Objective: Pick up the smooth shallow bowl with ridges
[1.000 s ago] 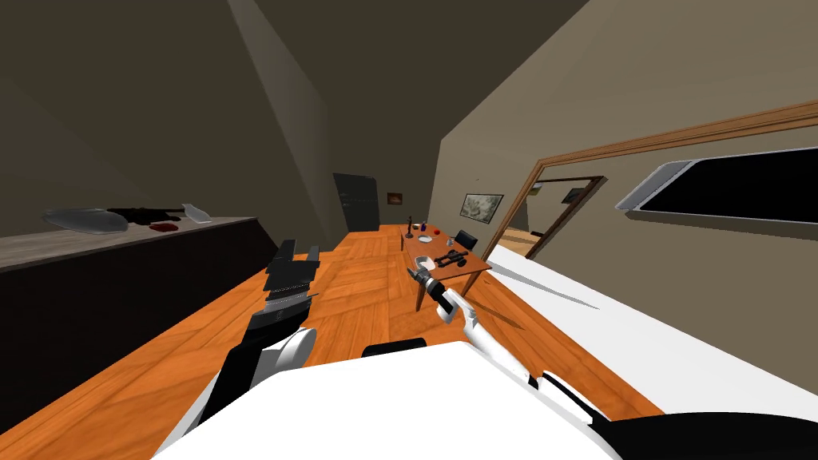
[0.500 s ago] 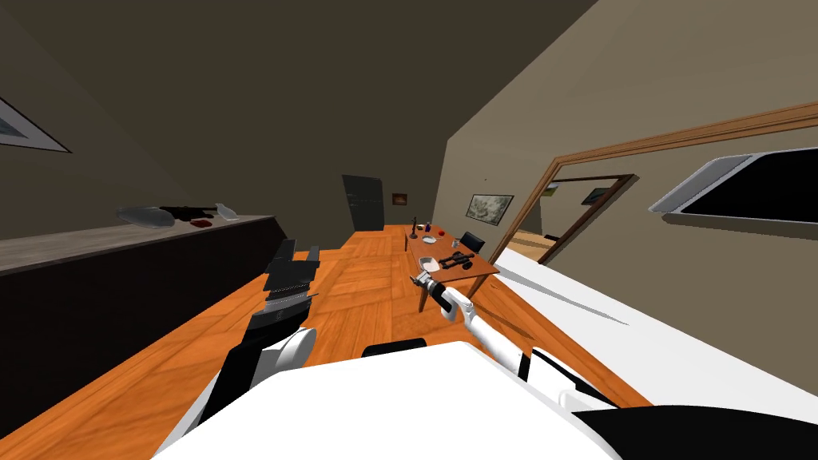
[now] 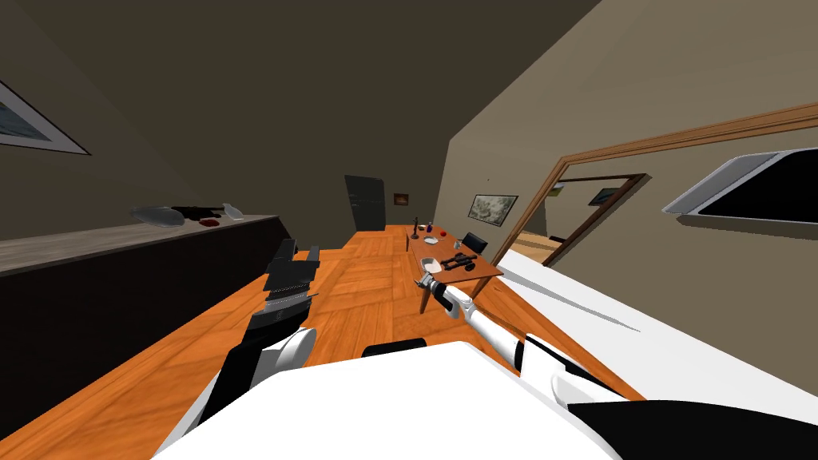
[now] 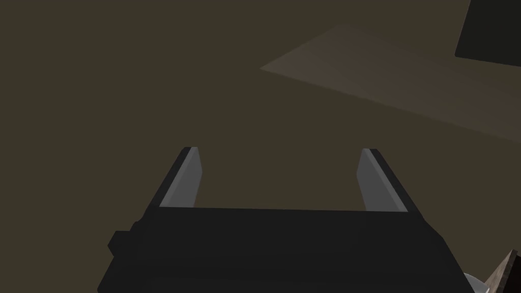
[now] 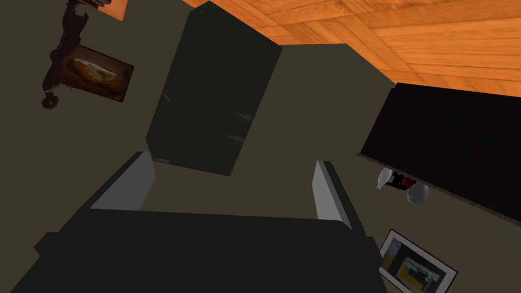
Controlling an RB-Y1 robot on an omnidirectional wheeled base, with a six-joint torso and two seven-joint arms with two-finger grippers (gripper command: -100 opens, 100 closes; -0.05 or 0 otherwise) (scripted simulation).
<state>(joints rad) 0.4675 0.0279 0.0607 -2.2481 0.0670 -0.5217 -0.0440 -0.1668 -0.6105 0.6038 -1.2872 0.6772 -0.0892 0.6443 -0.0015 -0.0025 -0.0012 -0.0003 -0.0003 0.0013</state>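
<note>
A small wooden table [image 3: 479, 274] stands ahead on the orange floor. On its near end lies a white shallow bowl [image 3: 429, 263]. A second white dish [image 3: 430, 239] lies farther along the table. My right gripper [image 3: 418, 280] hangs just short of the table's near end, close to the near bowl, and its fingers [image 5: 324, 188] stand open with nothing between them. My left gripper [image 3: 299, 251] is raised at the left, away from the table, and is open and empty [image 4: 280, 150].
A black object [image 3: 459, 259], a dark candlestick [image 3: 415, 228] and small items share the table, with a dark chair [image 3: 473, 240] beside it. A long dark counter [image 3: 120, 279] runs along the left. A dark fridge [image 3: 366, 202] is at the far end, a wood-framed doorway [image 3: 583, 208] at the right.
My head view has swung, so the counter and table sit further right in the picture. The right arm has followed the table's near end and stays open.
</note>
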